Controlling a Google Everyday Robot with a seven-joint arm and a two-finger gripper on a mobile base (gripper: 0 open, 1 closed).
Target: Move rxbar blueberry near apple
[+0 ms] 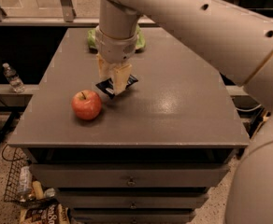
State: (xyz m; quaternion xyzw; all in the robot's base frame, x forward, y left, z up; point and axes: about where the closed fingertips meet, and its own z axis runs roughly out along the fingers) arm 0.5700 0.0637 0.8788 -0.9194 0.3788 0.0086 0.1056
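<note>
The red apple with a short dark stem sits on the grey table top, left of centre near the front. My gripper hangs from the big white arm and is shut on the dark navy rxbar blueberry, holding it tilted just above the table, close to the right and a little behind the apple. The fingers cover the middle of the bar; its ends stick out on both sides.
A green crinkly snack bag lies at the back of the table, mostly hidden behind the arm. Drawers are below the table front. A water bottle stands on a ledge at left; a wire basket sits on the floor.
</note>
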